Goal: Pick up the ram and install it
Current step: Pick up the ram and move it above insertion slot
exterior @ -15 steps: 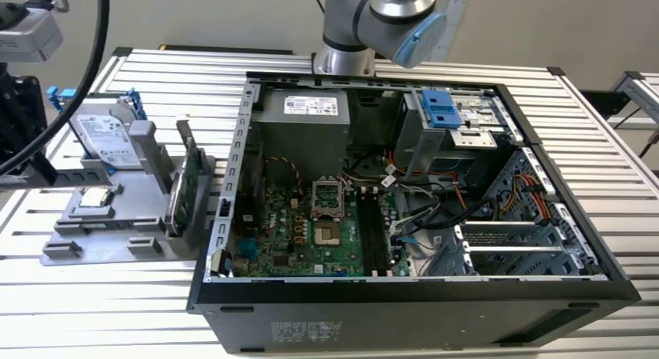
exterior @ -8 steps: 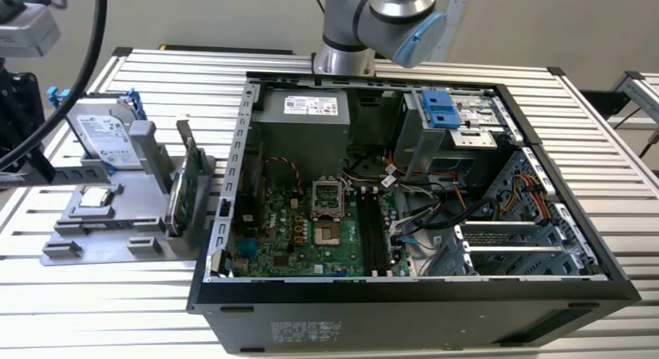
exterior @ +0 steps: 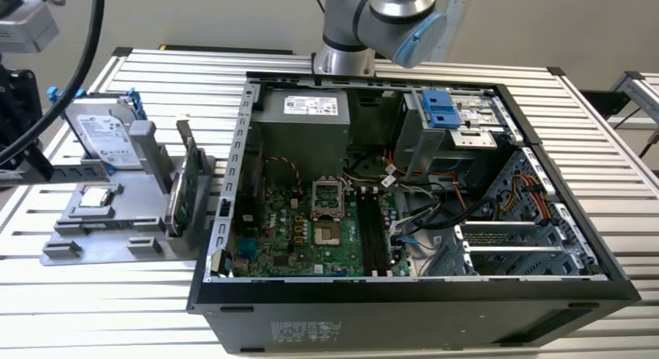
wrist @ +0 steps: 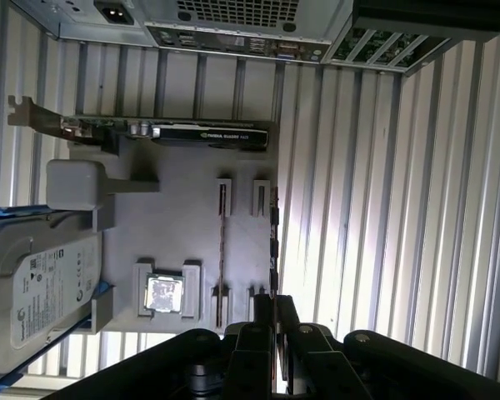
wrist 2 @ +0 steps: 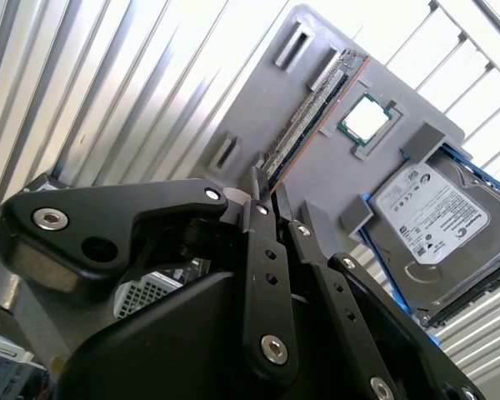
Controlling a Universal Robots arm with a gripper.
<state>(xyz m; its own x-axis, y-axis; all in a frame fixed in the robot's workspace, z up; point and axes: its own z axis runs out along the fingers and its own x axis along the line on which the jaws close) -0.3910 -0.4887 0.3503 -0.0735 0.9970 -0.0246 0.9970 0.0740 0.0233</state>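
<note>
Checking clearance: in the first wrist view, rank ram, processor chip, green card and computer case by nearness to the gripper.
1. ram, at the gripper
2. processor chip, on the holder
3. green card, holder's far end
4. computer case, beyond the card

Worktop [exterior: 134, 297]: ribbed silver aluminium slats laid side by side, running from the exterior view's left to its right, with dark grooves between the ribs. A small black cap [exterior: 556, 71] sits at its far corner on the exterior view's right.

Behind the worktop stands a plain pale beige-grey wall [exterior: 206, 19], evenly lit, with soft shading.

At the exterior view's right edge, set apart from the worktop, is the corner of a second slatted aluminium surface [exterior: 640, 85].

In both wrist views the worktop slats [wrist 2: 108, 83] [wrist: 383, 208] take strong light, with white glare on the rib tops and blue-grey shade in the grooves. Overall the light is cool and diffuse.
</note>
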